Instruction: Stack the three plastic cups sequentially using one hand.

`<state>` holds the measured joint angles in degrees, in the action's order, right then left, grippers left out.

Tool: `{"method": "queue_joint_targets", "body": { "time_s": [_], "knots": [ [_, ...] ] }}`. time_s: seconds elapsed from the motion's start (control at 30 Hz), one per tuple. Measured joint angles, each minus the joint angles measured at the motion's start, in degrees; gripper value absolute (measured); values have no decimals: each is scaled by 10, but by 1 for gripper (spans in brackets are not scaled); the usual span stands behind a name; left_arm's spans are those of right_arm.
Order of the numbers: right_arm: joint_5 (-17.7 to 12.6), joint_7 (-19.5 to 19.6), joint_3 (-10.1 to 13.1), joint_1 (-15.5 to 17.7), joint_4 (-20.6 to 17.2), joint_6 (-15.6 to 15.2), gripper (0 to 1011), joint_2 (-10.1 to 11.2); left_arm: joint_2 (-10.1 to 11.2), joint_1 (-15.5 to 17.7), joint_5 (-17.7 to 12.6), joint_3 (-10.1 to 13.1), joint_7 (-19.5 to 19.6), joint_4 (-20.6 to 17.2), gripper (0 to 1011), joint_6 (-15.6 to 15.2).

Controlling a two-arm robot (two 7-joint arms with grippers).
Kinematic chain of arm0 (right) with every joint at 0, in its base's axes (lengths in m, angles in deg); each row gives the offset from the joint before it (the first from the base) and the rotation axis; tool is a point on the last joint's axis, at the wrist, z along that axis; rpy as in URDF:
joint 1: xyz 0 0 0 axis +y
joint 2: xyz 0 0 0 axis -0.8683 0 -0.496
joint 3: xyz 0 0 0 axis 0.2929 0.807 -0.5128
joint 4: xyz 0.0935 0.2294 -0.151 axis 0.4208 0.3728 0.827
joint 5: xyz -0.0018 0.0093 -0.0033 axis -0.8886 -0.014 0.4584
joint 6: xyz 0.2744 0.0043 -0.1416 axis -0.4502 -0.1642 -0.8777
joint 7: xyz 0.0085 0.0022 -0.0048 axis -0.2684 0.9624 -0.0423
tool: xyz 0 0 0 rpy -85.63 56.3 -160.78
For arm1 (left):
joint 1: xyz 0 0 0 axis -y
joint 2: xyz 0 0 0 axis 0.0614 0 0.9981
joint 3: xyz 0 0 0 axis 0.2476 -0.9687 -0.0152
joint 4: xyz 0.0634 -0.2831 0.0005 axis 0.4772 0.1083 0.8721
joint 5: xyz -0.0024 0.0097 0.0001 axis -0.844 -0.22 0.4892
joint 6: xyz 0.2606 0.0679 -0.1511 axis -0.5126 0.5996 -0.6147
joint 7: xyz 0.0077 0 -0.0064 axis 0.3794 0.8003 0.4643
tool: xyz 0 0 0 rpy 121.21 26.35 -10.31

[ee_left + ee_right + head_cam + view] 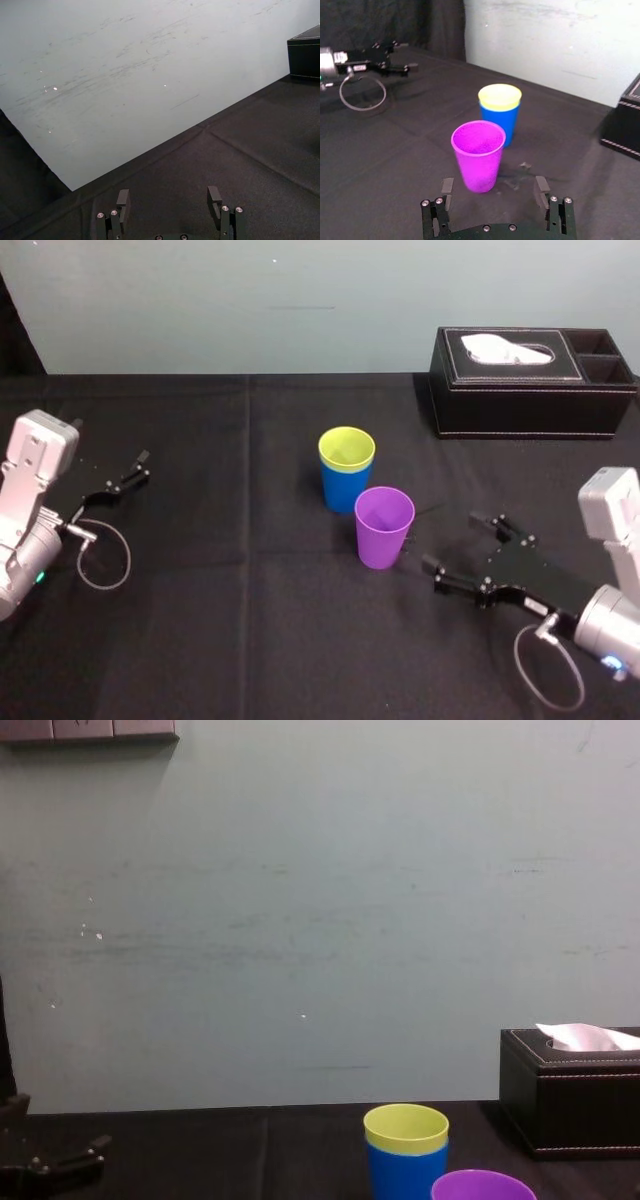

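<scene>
1. The right gripper [452, 541] lies low over the black table [250, 630]. Its 2 fingers [447, 186] are released and spread wide, grasping nothing.
2. The purple cup [383, 530] stands upright, mouth up, just ahead of those fingertips and in line with the gap between them. It is near both fingers but apart from them.
3. Beyond the purple cup, farther from the right fingers, the blue cup [343, 495] stands upright. The yellow-green cup [347, 452] is nested inside it, so that just a yellow-green band rises above the blue rim.
4. The purple cup and this 2-cup stack stand close together; whether they touch cannot be told.
5. A black tissue box [530, 390] with pale stitching along its edges sits well beyond the right fingers, toward their outer side. A white tissue [505, 348] pokes from its slot, and 2 open compartments lie at its end.
6. The left gripper [142, 466] rests at the table's other side, well apart from all 3 cups. Its fingers are released, with bare table between them.
7. A small white label [359, 66] sits on the left gripper's wrist, its writing too small to read. A thin cable loop [103, 555] hangs behind the left fingers.
</scene>
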<state>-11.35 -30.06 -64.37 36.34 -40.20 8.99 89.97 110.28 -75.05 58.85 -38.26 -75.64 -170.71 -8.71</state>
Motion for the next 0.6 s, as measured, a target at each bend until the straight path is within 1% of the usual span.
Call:
{"method": "queue_joint_targets", "body": {
  "time_s": [0.1,0.2,0.23,0.27,0.37,0.6],
  "knots": [
    [7,-1,-7,-2,8,3,1002,-4,0,0,0,0,0,0,1011,0],
    [11,-1,-15,-9,20,0,1000,-13,0,0,0,0,0,0,1012,0],
    [14,1,-19,-14,27,-2,1002,-20,0,0,0,0,0,0,1011,0],
    [14,1,-19,-14,27,-2,1002,-20,0,0,0,0,0,0,1012,0],
    [21,7,-28,-23,38,-5,1002,-33,0,0,0,0,0,0,1011,0],
    [35,9,-45,-38,53,-6,1000,-50,0,0,0,0,0,0,1011,0]
  ]
}}
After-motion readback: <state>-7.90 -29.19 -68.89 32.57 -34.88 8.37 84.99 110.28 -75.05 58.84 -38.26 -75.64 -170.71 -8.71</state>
